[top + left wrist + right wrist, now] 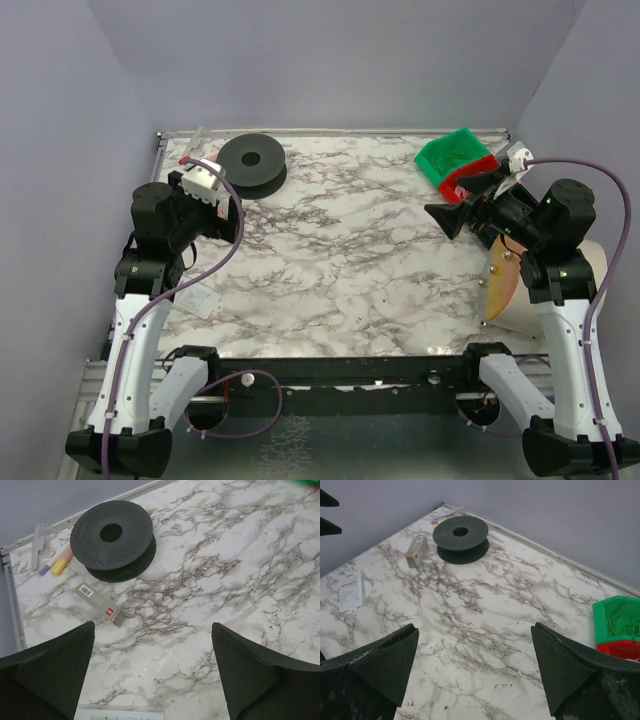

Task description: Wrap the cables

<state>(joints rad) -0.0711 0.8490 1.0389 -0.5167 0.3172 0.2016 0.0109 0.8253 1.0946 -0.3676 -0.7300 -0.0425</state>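
The black round spool [251, 160] is set far left on the marble table [340, 270], the green plastic bin [452, 155] far right.

Light was bright and even; the black round plastic spool [132, 527] cast a soft shadow on the white marble-patterned tabletop [240, 570].

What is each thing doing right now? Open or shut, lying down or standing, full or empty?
Left pincer: open, holding nothing.
Right pincer: open, holding nothing.
Black spool: lying flat.
Thin wires: loose, piled in the green bin.
Green bin: partly filled, no lid.
Small grey box: lying flat.
Paper card: lying flat.
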